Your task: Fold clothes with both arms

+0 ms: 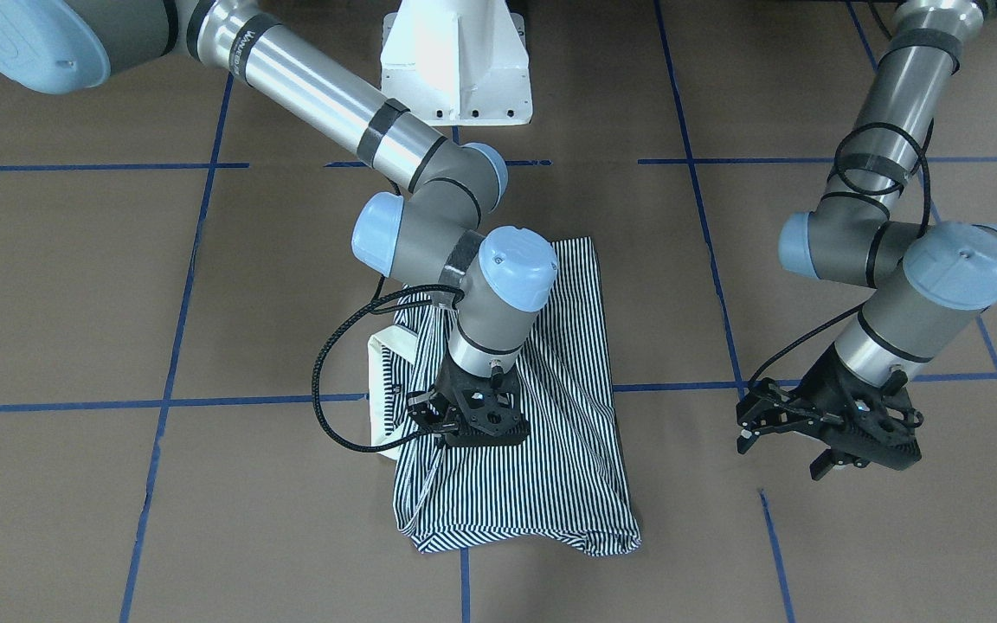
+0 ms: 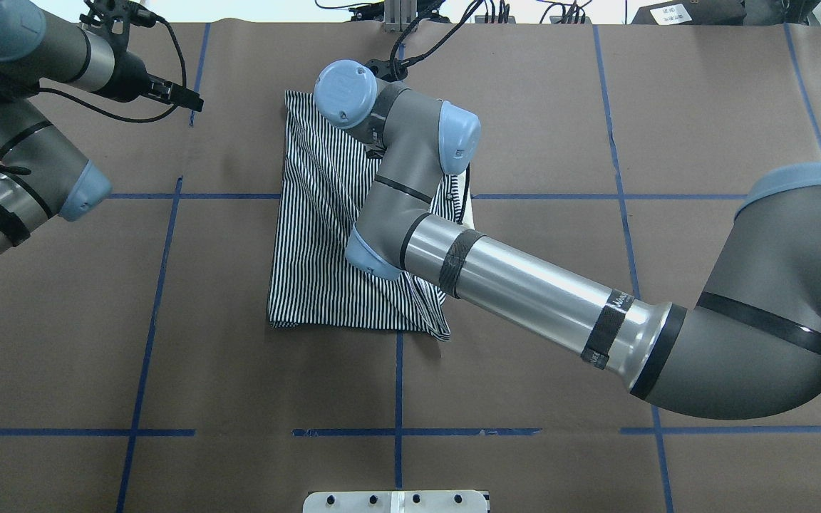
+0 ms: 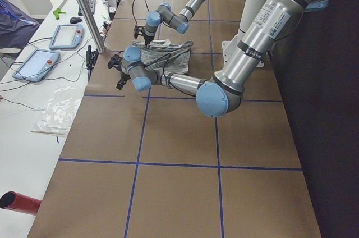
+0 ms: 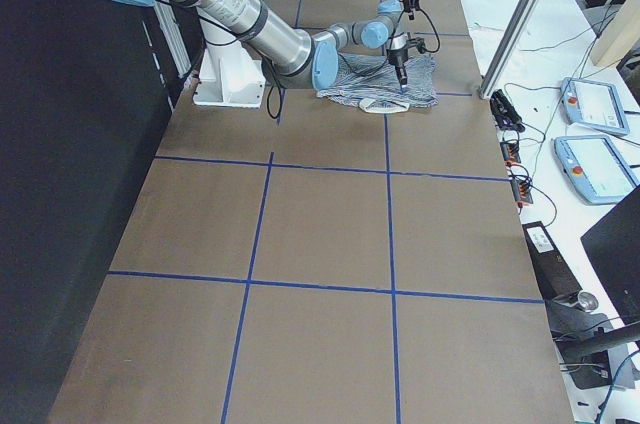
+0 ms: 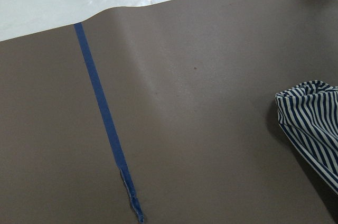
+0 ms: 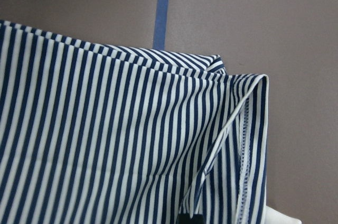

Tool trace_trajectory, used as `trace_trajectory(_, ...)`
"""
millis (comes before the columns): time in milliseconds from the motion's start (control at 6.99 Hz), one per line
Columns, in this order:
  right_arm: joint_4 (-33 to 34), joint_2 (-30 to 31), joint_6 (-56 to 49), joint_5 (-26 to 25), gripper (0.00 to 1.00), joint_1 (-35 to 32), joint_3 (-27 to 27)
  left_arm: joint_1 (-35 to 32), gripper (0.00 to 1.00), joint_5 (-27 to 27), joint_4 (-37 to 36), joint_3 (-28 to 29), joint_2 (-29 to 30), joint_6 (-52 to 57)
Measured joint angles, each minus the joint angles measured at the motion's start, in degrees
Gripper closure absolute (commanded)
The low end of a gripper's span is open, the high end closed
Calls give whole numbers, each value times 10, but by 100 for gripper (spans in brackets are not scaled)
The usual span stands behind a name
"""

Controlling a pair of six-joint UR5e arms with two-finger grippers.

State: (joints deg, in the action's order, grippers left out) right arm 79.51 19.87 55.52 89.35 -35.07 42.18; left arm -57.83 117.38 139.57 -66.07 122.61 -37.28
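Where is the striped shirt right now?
In the front-facing view, the striped polo shirt lies centre-frame under the right hand; the left hand hovers apart at that view's right.

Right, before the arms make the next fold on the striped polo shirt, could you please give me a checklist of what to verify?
1. The left gripper is free: ok. It is open and empty, over the bare table beside the polo shirt.
2. The right gripper has a grip on the shirt: cannot tell. It is down on the fabric, but its jaws are hidden.
3. The fabric lies flat: not ok. Creases run from the right gripper towards a corner.
4. The cream collar is tucked in: not ok. It sticks out from under the striped layer.
5. The two grippers are clear of each other: ok. They are well apart.
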Motion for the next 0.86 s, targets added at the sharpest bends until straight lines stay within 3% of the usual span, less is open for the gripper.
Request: trace_trajectory(859,-4,14,-57,-2,100,-35,-3,-1,0,0,-1,-7,-1,-1)
